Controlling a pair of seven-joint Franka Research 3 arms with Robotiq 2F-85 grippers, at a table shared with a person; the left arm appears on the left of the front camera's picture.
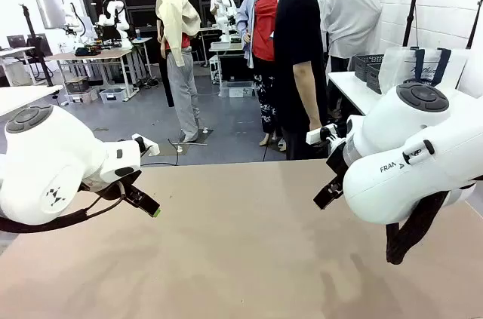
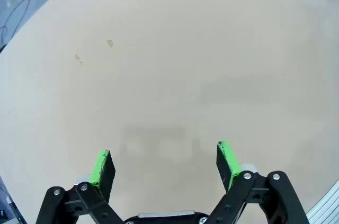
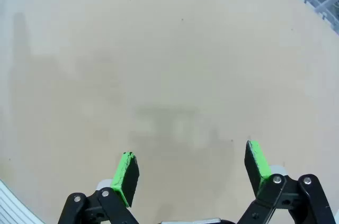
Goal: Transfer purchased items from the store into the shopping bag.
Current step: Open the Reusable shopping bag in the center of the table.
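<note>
Your left hand (image 2: 166,158) and right hand (image 3: 193,163) hung over the bare table (image 1: 241,251), fingers apart, empty, probably parked waiting. The shopping bag (image 1: 423,70) and basket (image 1: 367,67) sat on the far-right side table (image 1: 349,90).

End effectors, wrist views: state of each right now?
Left end effector: open, holding nothing.
Right end effector: open, holding nothing.
</note>
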